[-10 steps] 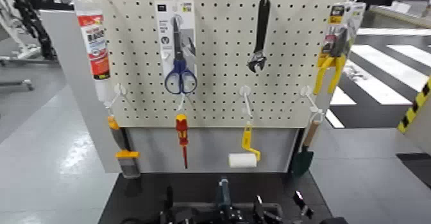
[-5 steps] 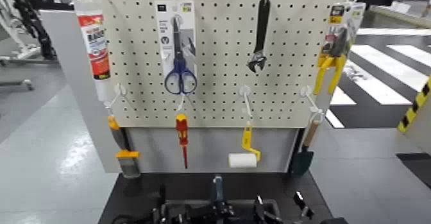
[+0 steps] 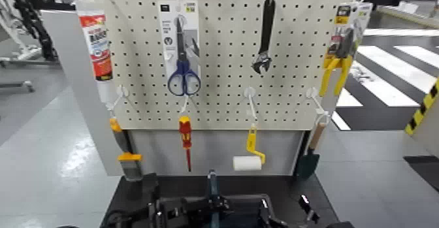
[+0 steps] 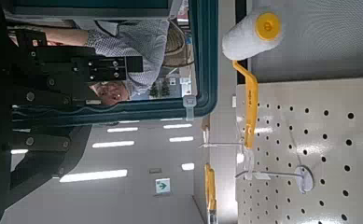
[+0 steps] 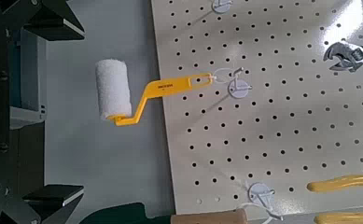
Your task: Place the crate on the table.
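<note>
The left gripper (image 3: 223, 205) is closed narrow on the upright blue-grey centre handle bar (image 3: 213, 186) of the dark navy-blue plastic crate with a black rim (image 3: 251, 197); keep that grip firm and the wrist steady, since a one-point hold could let the crate swing or tip. The right gripper (image 3: 285, 207) waits by the crate's right side, its jaws wide and empty; keep it clear of the rim. The crate shows over the near part of the flat matte black table (image 3: 295, 189); whether its base touches, I cannot tell. Lower it level and slowly, short of the cream pegboard (image 3: 222, 67) and the white roller with a yellow handle (image 3: 247, 163); release only once the base sits flat, then lift straight off the bar.
</note>
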### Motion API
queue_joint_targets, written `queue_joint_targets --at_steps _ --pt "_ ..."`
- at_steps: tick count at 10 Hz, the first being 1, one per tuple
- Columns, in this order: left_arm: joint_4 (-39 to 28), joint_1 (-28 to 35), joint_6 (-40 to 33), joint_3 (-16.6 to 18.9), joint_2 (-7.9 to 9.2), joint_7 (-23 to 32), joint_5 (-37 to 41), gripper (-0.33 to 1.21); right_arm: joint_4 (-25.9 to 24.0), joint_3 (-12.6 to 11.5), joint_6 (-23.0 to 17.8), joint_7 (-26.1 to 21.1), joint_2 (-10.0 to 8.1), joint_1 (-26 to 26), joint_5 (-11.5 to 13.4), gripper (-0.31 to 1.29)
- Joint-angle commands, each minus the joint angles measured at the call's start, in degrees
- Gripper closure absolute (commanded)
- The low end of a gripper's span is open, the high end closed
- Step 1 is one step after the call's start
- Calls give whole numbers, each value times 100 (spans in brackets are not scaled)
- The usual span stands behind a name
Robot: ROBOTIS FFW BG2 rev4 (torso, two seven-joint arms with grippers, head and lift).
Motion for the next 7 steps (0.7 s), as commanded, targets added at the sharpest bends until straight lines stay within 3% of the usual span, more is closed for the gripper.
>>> queue_joint_targets --at_steps 1,7 --pt "102 -191 0 -18 45 -2 -76 118 0 9 -9 0 1 0 -9 14" --pt "576 -640 141 -238 160 -204 -261 118 18 27 -26 0 9 -9 -18 14"
